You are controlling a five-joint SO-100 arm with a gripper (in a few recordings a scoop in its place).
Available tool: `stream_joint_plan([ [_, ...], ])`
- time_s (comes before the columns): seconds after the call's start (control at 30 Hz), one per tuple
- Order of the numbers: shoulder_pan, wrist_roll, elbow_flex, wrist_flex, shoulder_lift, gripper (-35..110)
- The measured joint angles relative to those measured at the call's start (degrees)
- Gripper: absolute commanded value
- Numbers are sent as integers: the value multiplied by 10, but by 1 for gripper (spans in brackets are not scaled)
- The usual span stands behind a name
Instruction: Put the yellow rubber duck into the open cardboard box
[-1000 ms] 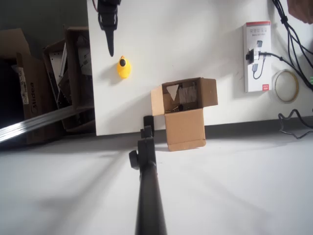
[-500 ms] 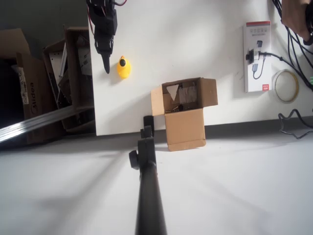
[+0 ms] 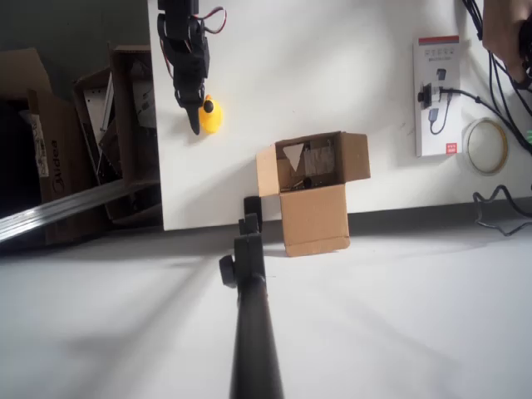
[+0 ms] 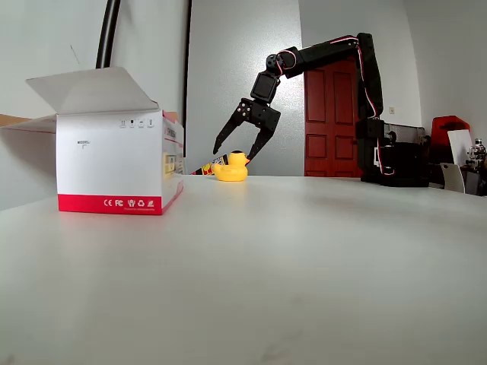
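The yellow rubber duck (image 3: 211,115) (image 4: 231,167) sits on the white table near its left edge in the overhead view. My gripper (image 3: 198,115) (image 4: 233,152) hangs open just left of the duck in the overhead view, not gripping it. The open cardboard box (image 3: 312,189) stands to the lower right of the duck at the table's near edge, flaps spread, with dark items showing inside.
A white-and-red retail package (image 3: 437,96) (image 4: 114,167) lies at the right with cables and a tape roll (image 3: 486,145) beside it. Cluttered dark boxes (image 3: 116,133) sit off the table's left edge. A black pole (image 3: 249,316) rises below the box. A person's hand (image 3: 507,25) shows top right.
The arm has come down from the table's top edge along the left side, and the gripper is now just left of the duck. Duck and box have stayed put.
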Motion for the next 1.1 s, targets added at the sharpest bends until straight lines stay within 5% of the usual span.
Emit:
stream_joint_plan([
  [1.1,-63,25,-12,64,15,24],
])
